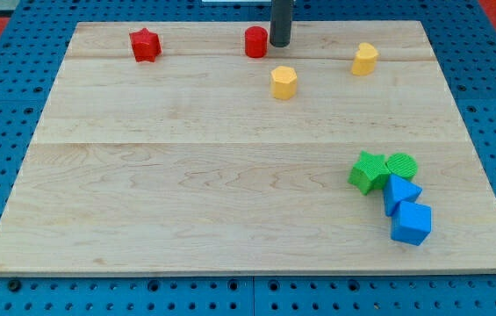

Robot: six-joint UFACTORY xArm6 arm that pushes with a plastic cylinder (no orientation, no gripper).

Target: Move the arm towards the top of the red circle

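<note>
Lighting is bright and even across the pale wooden board (230, 175), with no glare spots. Shadows are soft and short, close under the yellow hexagonal block (283, 82) and the blue cube (411, 223). Focus is slightly soft throughout; fine wood grain is faint. Edges show mild perspective taper.

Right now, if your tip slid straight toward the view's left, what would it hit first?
Probably the red circle: my tip sits just to its right, nearly touching. Beyond it in that line is the red star. Depth is hard to judge, so it might only graze the circle's edge.
</note>
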